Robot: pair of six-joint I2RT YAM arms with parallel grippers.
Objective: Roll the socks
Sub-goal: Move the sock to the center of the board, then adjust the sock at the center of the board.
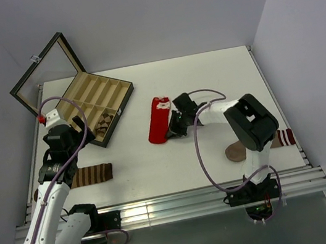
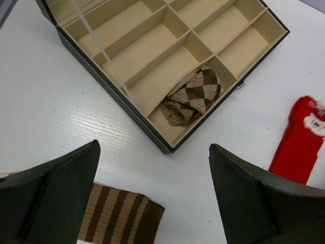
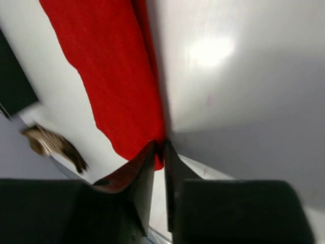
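The red sock [image 1: 157,123] with a white cuff lies flat on the middle of the white table. My right gripper [image 1: 174,126] is low at the sock's right edge. In the right wrist view its jaws are pinched together on a fold of the red sock [image 3: 111,76] at the edge, so the right gripper [image 3: 163,148] is shut on it. The argyle sock [image 2: 195,94] sits rolled up in a front compartment of the open box [image 2: 112,87]. My left gripper [image 2: 155,193] hovers open over bare table, just in front of the box, holding nothing.
The divided box [image 1: 93,96] has its lid raised at the back left. A brown-and-cream striped sock [image 1: 92,174] lies near the left arm's base, also in the left wrist view [image 2: 119,216]. A brown sock [image 1: 237,151] with a dark red-and-white striped cuff lies at the front right.
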